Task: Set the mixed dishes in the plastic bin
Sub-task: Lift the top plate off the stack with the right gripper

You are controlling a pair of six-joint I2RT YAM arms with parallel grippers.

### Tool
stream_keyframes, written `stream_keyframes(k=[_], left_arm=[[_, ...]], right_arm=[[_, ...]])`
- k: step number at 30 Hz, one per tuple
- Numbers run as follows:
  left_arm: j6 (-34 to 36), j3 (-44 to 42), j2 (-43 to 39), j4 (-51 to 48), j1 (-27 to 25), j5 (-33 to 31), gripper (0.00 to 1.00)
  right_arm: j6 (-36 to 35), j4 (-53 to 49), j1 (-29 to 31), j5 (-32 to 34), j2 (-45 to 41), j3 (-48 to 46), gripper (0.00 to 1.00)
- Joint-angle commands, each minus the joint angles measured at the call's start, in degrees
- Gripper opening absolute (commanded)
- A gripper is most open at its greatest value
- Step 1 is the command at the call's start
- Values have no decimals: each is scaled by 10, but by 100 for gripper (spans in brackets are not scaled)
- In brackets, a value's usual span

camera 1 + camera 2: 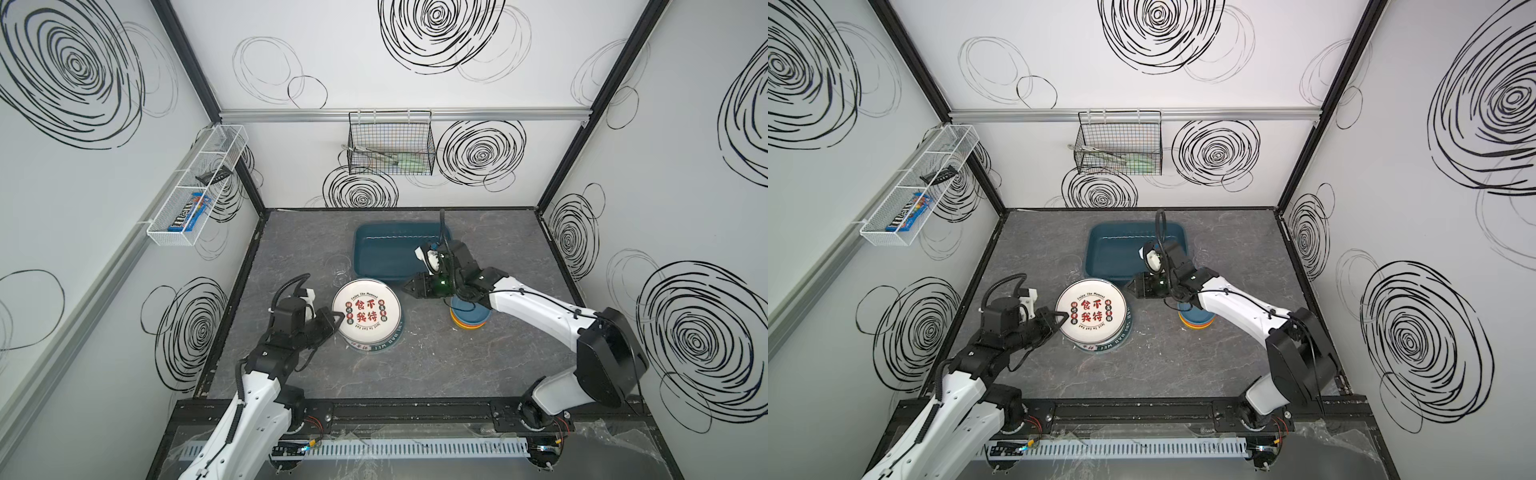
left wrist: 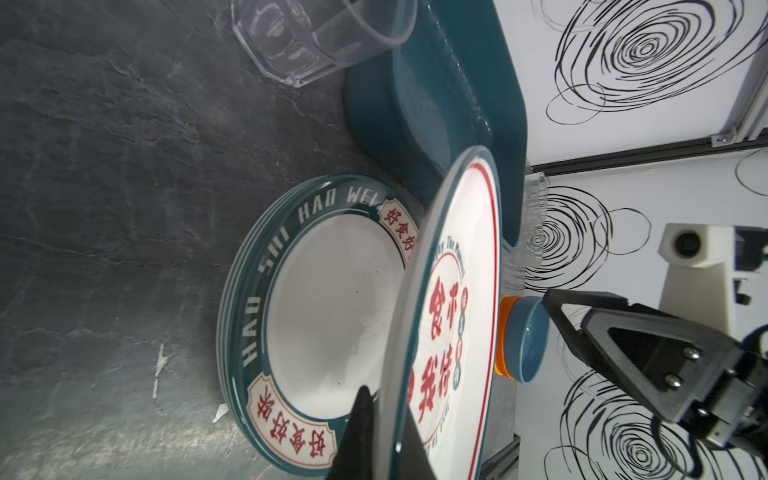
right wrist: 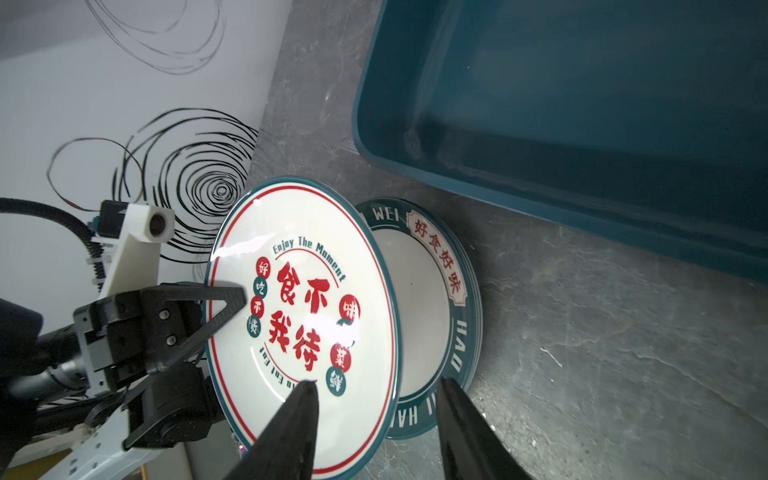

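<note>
Right wrist: left jaws pinch tilted plate [image 3: 303, 266].

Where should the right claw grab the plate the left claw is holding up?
The plate by the rim nearest the right claw, opposite the left claw, coming in from the bowls. It is lifted off the stack, so that thin edge is free above and below.

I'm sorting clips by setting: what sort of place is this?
Probably a robot test booth, not a real kitchen: white walls printed with black swirls, two robot arms mounted at the front of a grey table, and plates near a teal tub.
</note>
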Motion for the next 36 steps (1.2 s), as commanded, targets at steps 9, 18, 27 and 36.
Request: stream_keyframes(k=[9,18,27,36], left_arm=[[-64,44,43,162,-56,24,0],[-90,44,75,222,-91,24,0],[-95,49,83,233,-99,21,2],[-95,52,89,236,-97,22,10]], right_arm=[[74,134,-58,-137,-45,-85,52],[89,162,-58,-157,-46,-93,49],[97,171,-57,-171,-31,-88,34],[93,163,-56,-172,-17,-79,19]])
